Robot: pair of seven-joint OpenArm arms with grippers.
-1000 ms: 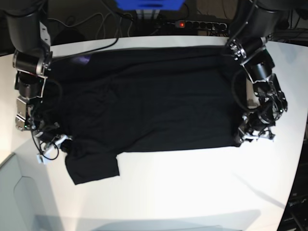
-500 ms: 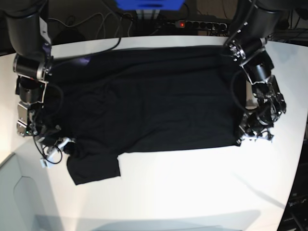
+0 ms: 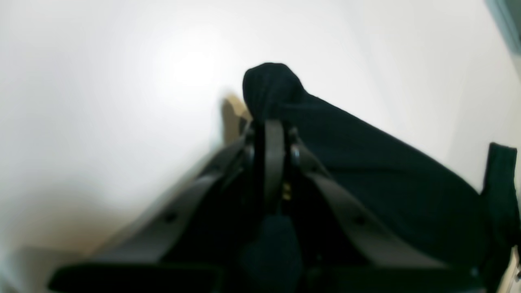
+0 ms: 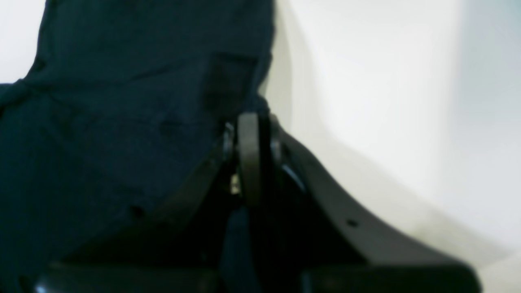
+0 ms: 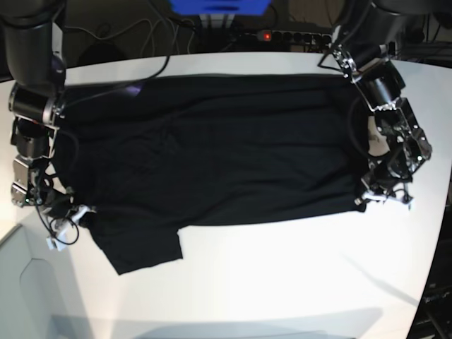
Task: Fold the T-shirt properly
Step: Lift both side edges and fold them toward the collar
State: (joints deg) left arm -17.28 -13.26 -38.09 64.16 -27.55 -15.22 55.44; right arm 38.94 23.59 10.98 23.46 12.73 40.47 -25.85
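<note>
The black T-shirt (image 5: 212, 148) lies spread flat across the white table (image 5: 282, 282), with one short sleeve (image 5: 145, 247) sticking out toward the front left. At the shirt's front right corner my left gripper (image 5: 366, 199) is shut on the cloth. In the left wrist view its fingers (image 3: 272, 126) pinch a bunched fold of the T-shirt (image 3: 366, 162). My right gripper (image 5: 76, 215) is shut on the shirt's front left edge beside the sleeve. The right wrist view shows that gripper (image 4: 249, 122) closed on dark T-shirt fabric (image 4: 122, 122).
A power strip (image 5: 289, 35) with a red light and several cables lie behind the table's far edge, next to a blue object (image 5: 219, 7). The table's front left corner drops off to a grey surface (image 5: 28, 296).
My left gripper has shut on the shirt's corner. Both arms have moved outward, pulling the cloth wider and flatter; the sleeve shifted slightly right.
</note>
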